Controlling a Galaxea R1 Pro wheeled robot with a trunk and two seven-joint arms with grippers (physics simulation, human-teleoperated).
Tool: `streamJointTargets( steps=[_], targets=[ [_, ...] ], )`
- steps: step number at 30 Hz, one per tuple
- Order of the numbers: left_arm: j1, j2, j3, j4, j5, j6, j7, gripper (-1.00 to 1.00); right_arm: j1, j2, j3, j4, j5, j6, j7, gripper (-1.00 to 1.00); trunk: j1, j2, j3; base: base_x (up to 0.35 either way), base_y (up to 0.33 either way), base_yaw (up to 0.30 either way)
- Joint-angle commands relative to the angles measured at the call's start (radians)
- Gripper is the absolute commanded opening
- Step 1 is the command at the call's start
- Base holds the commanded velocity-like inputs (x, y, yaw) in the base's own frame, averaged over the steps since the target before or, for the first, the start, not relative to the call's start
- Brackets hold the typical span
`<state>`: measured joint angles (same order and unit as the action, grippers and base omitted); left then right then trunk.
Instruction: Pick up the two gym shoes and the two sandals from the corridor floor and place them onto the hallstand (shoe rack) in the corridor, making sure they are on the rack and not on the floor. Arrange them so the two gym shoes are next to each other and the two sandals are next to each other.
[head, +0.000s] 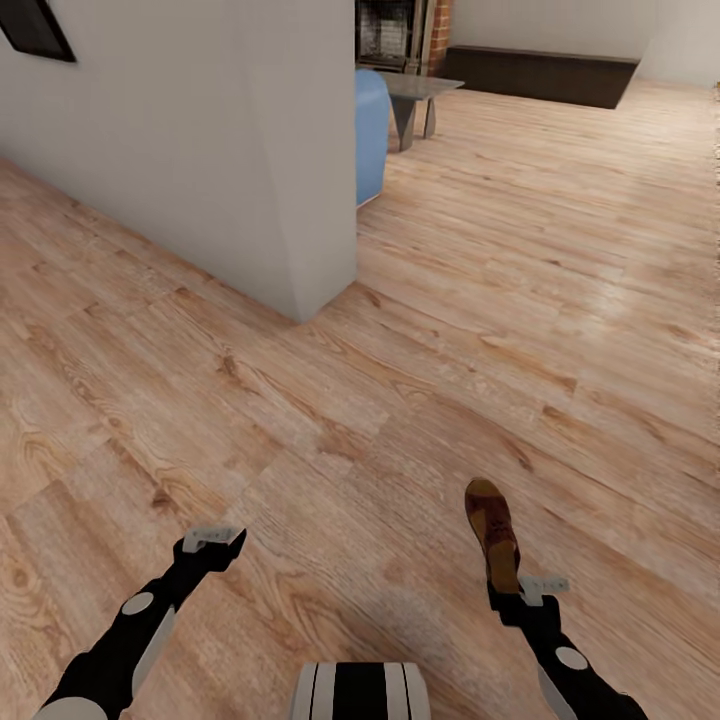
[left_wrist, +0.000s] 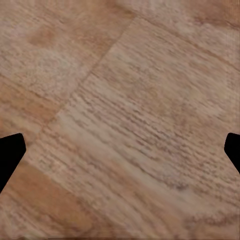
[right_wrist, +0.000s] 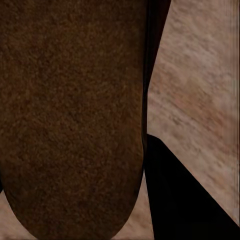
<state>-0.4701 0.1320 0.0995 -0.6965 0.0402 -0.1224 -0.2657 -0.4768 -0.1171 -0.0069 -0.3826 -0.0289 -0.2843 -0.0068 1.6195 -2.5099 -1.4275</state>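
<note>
One sandal (head: 492, 533) is in my right gripper (head: 521, 592), pinched at its heel end and sticking forward from the fingers, clear of the wooden floor (head: 420, 330). In the right wrist view its dark brown sole (right_wrist: 70, 120) is pressed up close to the camera, with a dark finger (right_wrist: 175, 195) beside it. My left gripper (head: 212, 540) hangs low over bare planks with nothing in it — in the left wrist view its two dark fingertips (left_wrist: 10, 155) sit at opposite edges, spread wide, with wood grain between them. Nearest of all, at the bottom edge of the head view, is the top of my own trunk (head: 360, 692).

Farther ahead, a pale wall corner (head: 300, 200) juts into the floor. Beyond it stand something blue (head: 371, 135), a small grey table (head: 418, 95) and a long dark bench (head: 540, 72) — none of them the shoe rack.

As I judge it, I am in transit with this sandal. Whether any shoes are already placed I cannot tell; this one needs delivering beside its partner.
</note>
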Motion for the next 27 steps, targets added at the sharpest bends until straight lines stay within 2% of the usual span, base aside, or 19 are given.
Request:
streamJointTargets(
  steps=[1, 4, 11, 13, 16, 19, 20, 22, 27],
  targets=[
    [0.016, 0.0, 0.016, 0.003, 0.004, -0.019, -0.007, 1.0, 0.01, -0.001, 0.001, 0.015, -0.007, -0.029, -0.001, -1.0, -0.001, 0.0, 0.005, 0.0, 0.0, -0.065],
    [0.041, 0.001, 0.038, 0.009, 0.004, -0.037, -0.007, 1.0, 0.024, -0.002, 0.001, 0.037, -0.007, -0.072, 0.0, -1.0, -0.002, 0.001, 0.021, 0.0, 0.0, -0.065],
    [0.122, 0.001, 0.127, 0.034, 0.005, -0.057, -0.007, 1.0, 0.055, -0.003, 0.001, 0.113, -0.008, -0.195, -0.001, -1.0, -0.005, 0.002, 0.059, 0.0, 0.0, -0.065],
    [0.136, 0.001, 0.142, 0.047, 0.004, -0.064, -0.007, 1.0, 0.058, -0.003, 0.001, 0.13, -0.008, -0.214, 0.0, -1.0, -0.006, 0.003, 0.07, 0.0, 0.0, -0.065],
    [0.155, 0.002, 0.16, 0.094, 0.005, -0.114, -0.007, 1.0, 0.062, -0.003, 0.001, 0.172, -0.008, -0.253, 0.0, -1.0, -0.007, 0.004, 0.087, 0.0, 0.0, -0.065],
    [0.168, 0.008, 0.192, 0.218, 0.004, -0.242, -0.007, 1.0, 0.064, -0.003, 0.001, 0.244, -0.009, -0.321, 0.001, -1.0, -0.009, 0.004, 0.103, 0.0, 0.0, -0.065],
    [0.169, 0.009, 0.197, 0.248, 0.005, -0.259, -0.007, 1.0, 0.064, -0.003, 0.001, 0.252, -0.009, -0.329, 0.001, -1.0, -0.009, 0.005, 0.108, 0.0, 0.0, -0.065],
    [0.176, 0.014, 0.206, 0.304, 0.005, -0.283, -0.007, 1.0, 0.064, -0.002, 0.001, 0.268, -0.009, -0.339, 0.0, -1.0, -0.01, 0.005, 0.119, 0.0, 0.0, -0.065],
    [0.199, 0.016, 0.208, 0.315, 0.007, -0.291, -0.007, 1.0, 0.064, 0.002, 0.001, 0.278, -0.01, -0.341, -0.001, -1.0, -0.012, 0.006, 0.146, 0.0, 0.0, -0.065]
  ],
)
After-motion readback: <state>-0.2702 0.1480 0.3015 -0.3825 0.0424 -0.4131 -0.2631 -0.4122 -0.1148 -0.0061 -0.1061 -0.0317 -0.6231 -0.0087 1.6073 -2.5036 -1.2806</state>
